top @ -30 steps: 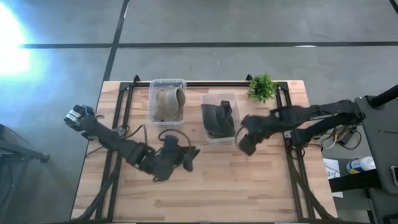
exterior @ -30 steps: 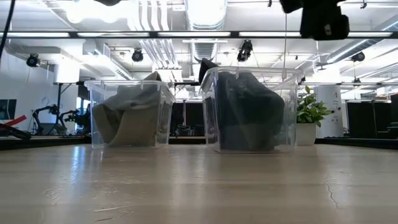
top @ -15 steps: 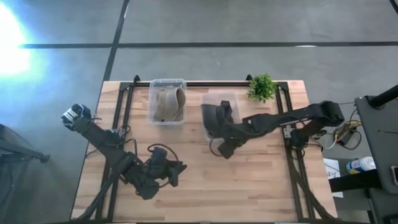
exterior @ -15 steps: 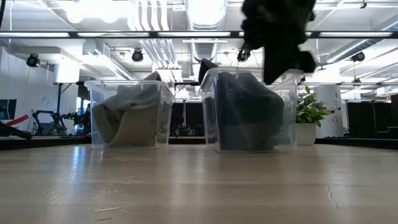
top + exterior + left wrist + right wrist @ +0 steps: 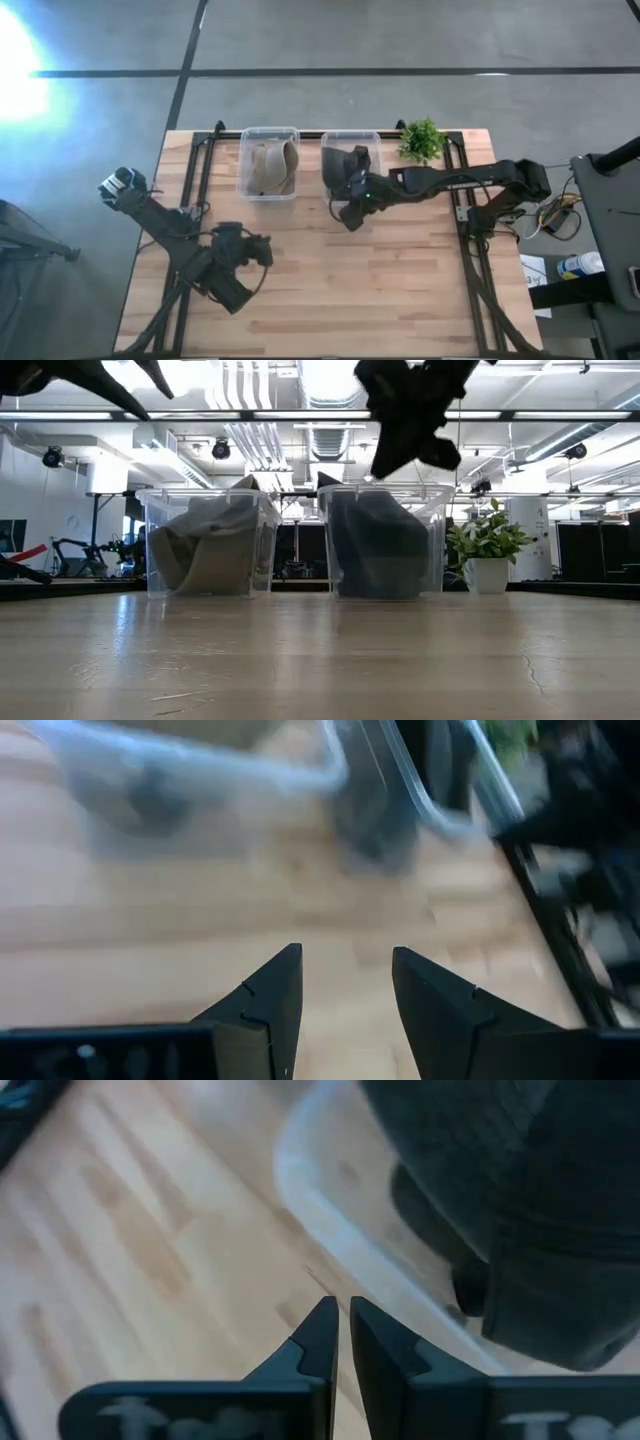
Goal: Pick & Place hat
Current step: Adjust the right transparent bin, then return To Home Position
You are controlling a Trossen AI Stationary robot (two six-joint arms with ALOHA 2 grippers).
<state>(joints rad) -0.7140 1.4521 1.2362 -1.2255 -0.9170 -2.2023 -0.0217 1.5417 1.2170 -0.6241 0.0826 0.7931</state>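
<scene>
A dark hat [image 5: 349, 168] sits in a clear bin [image 5: 372, 140] at the table's far side; it also shows in the low view [image 5: 378, 548] and the right wrist view [image 5: 530, 1210]. A tan hat [image 5: 268, 167] fills a second clear bin [image 5: 244, 140] to its left. My right gripper [image 5: 350, 214] is shut and stands just off the near wall of the dark hat's bin [image 5: 330, 1230]. My left gripper [image 5: 263, 249] is open over bare wood near the table's middle [image 5: 345, 960], holding nothing. My right gripper [image 5: 340, 1320] points its shut fingers slanting down and toward the far edge, at the near rim of the dark hat's bin [image 5: 400, 1285]. Whether the fingertips touch the rim cannot be told.
A small potted plant [image 5: 421, 140] stands at the far right corner, right of the bins. Black frame rails [image 5: 470, 250] run along the table's left and right sides. Bare wood lies across the near half [image 5: 380, 300].
My right gripper swung toward the table's left, then toward the far edge. The dark hat's bin slid toward the far edge and now lines up with the tan hat's bin. My left gripper drew back toward the table's left.
</scene>
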